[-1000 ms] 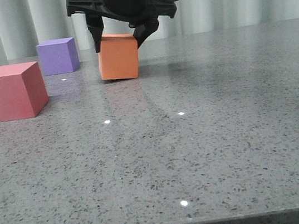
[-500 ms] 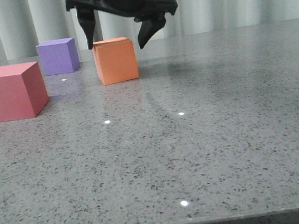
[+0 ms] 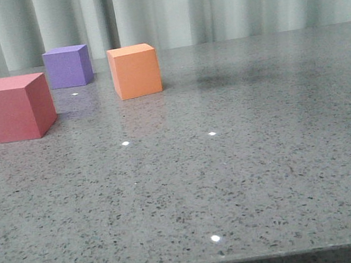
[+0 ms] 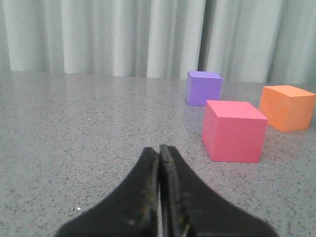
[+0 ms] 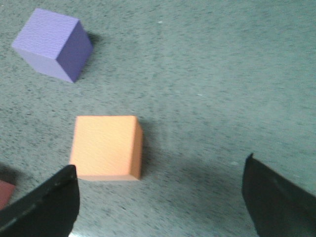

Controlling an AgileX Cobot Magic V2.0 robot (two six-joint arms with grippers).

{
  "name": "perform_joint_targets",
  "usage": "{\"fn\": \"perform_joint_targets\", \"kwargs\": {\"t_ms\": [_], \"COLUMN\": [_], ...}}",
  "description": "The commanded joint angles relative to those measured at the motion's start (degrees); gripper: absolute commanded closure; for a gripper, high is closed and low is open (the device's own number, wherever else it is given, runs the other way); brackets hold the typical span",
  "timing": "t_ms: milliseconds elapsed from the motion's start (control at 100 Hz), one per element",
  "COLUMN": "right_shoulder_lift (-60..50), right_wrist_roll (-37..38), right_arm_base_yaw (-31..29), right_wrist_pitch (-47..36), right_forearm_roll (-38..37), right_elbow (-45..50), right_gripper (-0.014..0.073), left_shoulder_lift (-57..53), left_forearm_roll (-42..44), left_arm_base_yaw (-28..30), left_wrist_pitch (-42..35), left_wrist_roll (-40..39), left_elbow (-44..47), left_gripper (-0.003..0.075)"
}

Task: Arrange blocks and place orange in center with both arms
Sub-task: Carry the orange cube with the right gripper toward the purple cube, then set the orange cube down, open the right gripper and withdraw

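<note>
My right gripper (image 5: pixel 160 197) spread wide above the orange cube (image 5: pixel 106 146) resting free on the surface (image 3: pixel 246 160), left gripper (image 4: pixel 160 197) pressed together, empty, short of the pinkish-red cube (image 4: pixel 232 131) and purple cube (image 4: pixel 203 88); risk: descending misaligned nudges a cube.

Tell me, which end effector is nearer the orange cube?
Right. The right end effector hangs open above the orange cube; the left end effector, closed, sits farther off, short of the pink cube.
</note>
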Motion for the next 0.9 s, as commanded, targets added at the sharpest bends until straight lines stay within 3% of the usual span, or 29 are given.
{"fn": "perform_joint_targets", "kwargs": {"t_ms": [0,540,890], "right_shoulder_lift": [-6.9,-38.96,-60.79], "right_wrist_roll": [-0.75,-0.69,-0.19], "right_arm_base_yaw": [-2.22,-23.85,-26.33], "right_wrist_pitch": [-3.27,-15.72,-27.51], "right_forearm_roll": [-2.88,-3.23,-3.29], "right_elbow": [2.91,43.79,66.86], "right_gripper": [-0.0061,-0.0061,-0.0061], "left_shoulder_lift": [-2.11,-2.11,-2.11], "left_forearm_roll": [-0.04,-0.04,-0.04], "left_arm_base_yaw": [-0.04,-0.04,-0.04], "left_wrist_pitch": [-4.85,-4.85,-4.85], "left_wrist_roll": [-0.5,-0.5,-0.5], "left_elbow": [2.42,2.42,2.42], "left_gripper": [0.0741,0.0741,0.0741]}}
